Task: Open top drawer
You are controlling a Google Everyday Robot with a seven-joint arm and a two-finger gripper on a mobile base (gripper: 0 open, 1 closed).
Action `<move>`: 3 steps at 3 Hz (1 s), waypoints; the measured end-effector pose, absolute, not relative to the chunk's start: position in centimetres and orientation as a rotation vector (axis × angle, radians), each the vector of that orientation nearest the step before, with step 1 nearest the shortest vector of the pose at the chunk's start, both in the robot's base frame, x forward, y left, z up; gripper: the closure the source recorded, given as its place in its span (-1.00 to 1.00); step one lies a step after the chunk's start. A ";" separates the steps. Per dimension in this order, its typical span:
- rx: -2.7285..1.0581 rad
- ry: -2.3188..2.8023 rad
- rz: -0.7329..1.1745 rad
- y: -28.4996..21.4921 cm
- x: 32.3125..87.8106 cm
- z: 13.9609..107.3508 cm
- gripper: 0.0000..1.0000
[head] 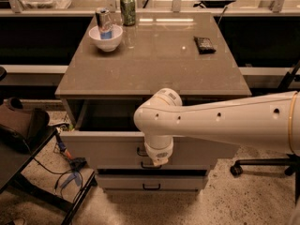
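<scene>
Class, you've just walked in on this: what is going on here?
A white robot arm reaches across a grey cabinet. Its gripper sits at the front of the top drawer, near the handle. The drawer is pulled partway out, its dark inside showing. On the cabinet stand a bowl holding a can, and a green can.

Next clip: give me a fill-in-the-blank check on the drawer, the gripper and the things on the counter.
1. The wide grey-beige top drawer is pulled ___, its dark interior showing.
2. The gripper of the white arm sits at that drawer's ___ panel.
3. In the white round bowl stands a silver ___.
4. The small black packet lies to that bowl's ___ in the picture.

Missing words: open; front; can; right.
</scene>
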State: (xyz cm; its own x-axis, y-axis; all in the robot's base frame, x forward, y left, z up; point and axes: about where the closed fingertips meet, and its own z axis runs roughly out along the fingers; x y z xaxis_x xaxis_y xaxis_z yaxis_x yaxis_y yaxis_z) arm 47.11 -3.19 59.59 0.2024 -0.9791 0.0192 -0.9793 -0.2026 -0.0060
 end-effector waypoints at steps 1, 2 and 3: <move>2.429 -1.978 0.029 -3.2 47.1 59.6 0.04; 2.428 -1.977 0.030 -3.3 47.0 59.5 -0.41; 2.472 -1.972 0.110 -3.1 47.1 60.8 -0.23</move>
State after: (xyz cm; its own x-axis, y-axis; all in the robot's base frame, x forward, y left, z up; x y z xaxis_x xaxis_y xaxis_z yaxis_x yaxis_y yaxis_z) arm 47.12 -3.09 60.82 0.2208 -0.9745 0.0406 -0.9729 -0.2230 -0.0609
